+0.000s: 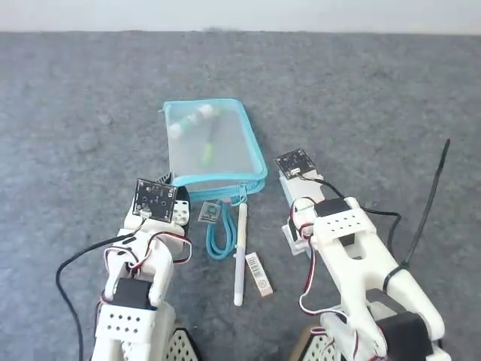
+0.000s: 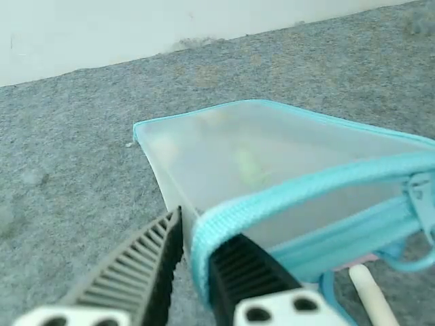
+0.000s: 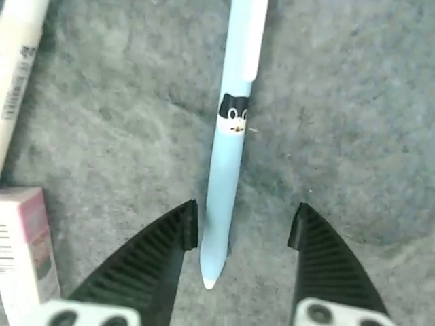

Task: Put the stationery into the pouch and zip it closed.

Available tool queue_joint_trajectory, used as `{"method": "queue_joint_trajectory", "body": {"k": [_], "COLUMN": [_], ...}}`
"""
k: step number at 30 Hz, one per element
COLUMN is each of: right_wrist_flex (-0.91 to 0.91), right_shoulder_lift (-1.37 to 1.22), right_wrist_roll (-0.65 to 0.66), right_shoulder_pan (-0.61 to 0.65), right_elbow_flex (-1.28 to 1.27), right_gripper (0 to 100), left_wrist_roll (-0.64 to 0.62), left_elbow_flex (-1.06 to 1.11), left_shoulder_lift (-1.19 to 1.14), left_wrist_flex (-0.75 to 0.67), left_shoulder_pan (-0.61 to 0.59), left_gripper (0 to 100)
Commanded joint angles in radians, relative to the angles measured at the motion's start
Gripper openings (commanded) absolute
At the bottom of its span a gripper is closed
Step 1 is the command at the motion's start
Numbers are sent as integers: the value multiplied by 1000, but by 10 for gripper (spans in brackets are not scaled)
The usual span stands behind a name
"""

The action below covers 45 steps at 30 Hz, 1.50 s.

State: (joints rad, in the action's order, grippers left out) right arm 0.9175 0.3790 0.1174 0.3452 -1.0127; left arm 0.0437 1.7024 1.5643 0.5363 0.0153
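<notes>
The translucent pouch (image 1: 214,147) with teal trim lies mid-table, and a green marker (image 1: 208,144) shows through it. My left gripper (image 2: 197,234) is shut on the pouch's near teal zipper edge (image 2: 285,197), at the corner closest to the left arm (image 1: 150,248). My right gripper (image 3: 246,207) hangs open just above the carpet, with the tip end of a light blue pen (image 3: 230,129) between its fingers and nothing touching. A white pen (image 1: 240,252) and a small boxed eraser (image 1: 259,273) lie between the arms.
A teal strap loop (image 1: 219,237) and a dark tag (image 1: 210,211) lie by the pouch's zipper pull (image 1: 242,197). The eraser (image 3: 24,251) and white pen (image 3: 17,61) lie close beside the right gripper. Grey carpet (image 1: 361,98) covers the table.
</notes>
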Motion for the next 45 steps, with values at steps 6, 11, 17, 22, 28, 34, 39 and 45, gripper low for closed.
{"method": "queue_joint_trajectory", "body": {"k": [6,11,17,22,28,34,39,45], "right_wrist_flex": [-45,-39,-15,105,239,472,467,285], "right_shoulder_lift": [41,41,58,148,294,390,374,268], "right_wrist_roll": [14,18,31,121,138,204,199,138], "right_shoulder_pan": [-10,-10,-30,-131,-145,-145,-16,53], "right_elbow_flex": [-37,-48,-34,54,112,287,192,83], "right_gripper": [88,76,75,32,8,7,15,147], "left_wrist_roll": [14,14,15,15,15,15,15,15], "left_elbow_flex": [-13,-13,-13,-13,-13,-13,-13,-13], "left_shoulder_lift": [12,12,12,12,12,12,12,12], "left_wrist_flex": [3,3,2,-2,-3,-3,-3,2], "left_shoulder_pan": [5,6,6,8,8,8,5,2], "left_gripper": [13,13,13,13,13,13,13,13]}}
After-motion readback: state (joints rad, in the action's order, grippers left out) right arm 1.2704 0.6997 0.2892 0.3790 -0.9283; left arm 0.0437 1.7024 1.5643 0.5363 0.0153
